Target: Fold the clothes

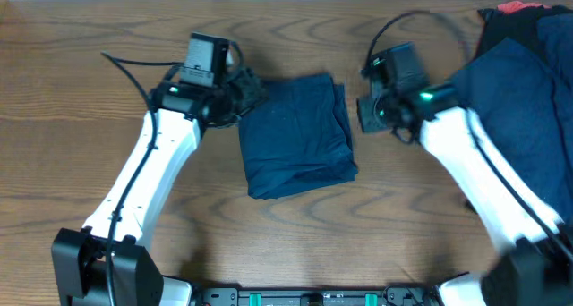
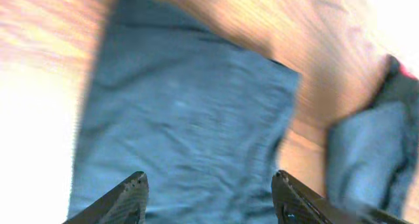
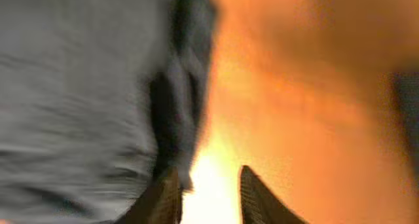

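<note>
I see one navy garment (image 1: 297, 136) lying folded into a rough rectangle on the wooden table (image 1: 295, 252), so I judge that piece done. My left gripper (image 2: 207, 196) hovers at its left edge, fingers spread wide and empty; my right gripper (image 3: 208, 192) sits just beside its right edge, fingers slightly apart, holding nothing. Well to the right of the navy garment, a heap of navy, black and red clothes (image 1: 528, 82) lies unfolded, which I take as the work left.

no readable text, labels or numbers
</note>
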